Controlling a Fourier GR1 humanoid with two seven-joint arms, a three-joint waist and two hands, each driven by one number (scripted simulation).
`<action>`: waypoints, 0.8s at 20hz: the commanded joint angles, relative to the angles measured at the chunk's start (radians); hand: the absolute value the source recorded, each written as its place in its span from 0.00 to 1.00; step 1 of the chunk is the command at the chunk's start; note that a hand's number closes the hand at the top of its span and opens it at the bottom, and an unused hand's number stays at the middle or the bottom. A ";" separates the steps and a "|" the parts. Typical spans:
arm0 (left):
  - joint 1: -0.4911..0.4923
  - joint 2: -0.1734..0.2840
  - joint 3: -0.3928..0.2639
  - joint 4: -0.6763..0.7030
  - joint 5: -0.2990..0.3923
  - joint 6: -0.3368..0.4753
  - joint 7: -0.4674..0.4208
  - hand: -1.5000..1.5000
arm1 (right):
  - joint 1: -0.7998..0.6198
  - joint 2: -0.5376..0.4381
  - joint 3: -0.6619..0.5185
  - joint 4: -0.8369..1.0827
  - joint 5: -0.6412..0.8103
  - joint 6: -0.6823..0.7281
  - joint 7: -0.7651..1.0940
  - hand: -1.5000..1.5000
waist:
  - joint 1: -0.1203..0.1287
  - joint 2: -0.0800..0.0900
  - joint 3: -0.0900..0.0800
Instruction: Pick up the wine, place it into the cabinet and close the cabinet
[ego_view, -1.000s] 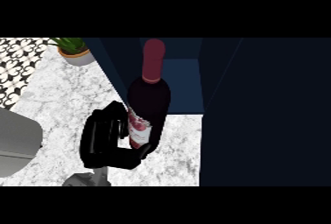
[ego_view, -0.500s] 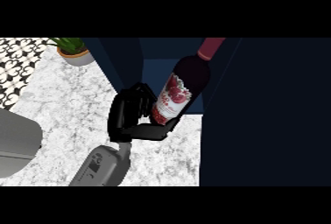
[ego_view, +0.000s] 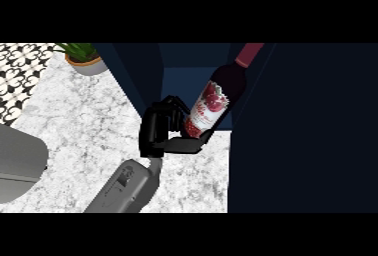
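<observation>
I see one arm of my robot, low in the middle of the frame. The forearm (ego_view: 125, 187) is grey and smooth, shaped like a thick tube with rounded sides. It has a few small darker marks on top. At its end sits a black hand (ego_view: 156, 134). The hand is shiny, with thin black fingers (ego_view: 173, 102) and a thick thumb (ego_view: 184, 145).
</observation>
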 joint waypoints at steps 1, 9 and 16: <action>-0.027 0.000 -0.023 0.078 0.074 0.029 -0.066 1.00 | -0.019 0.030 0.063 -0.029 0.073 -0.049 0.042 0.00 | 0.001 0.000 0.000; 0.006 0.000 -0.039 0.169 0.099 0.009 -0.129 1.00 | -0.061 -0.041 -0.042 -0.056 -0.063 -0.033 0.106 0.00 | 0.005 -0.001 0.000; -0.047 0.000 -0.052 0.302 0.275 -0.026 -0.262 1.00 | 0.070 0.048 0.075 -0.082 0.046 -0.012 0.019 0.00 | -0.005 0.000 0.000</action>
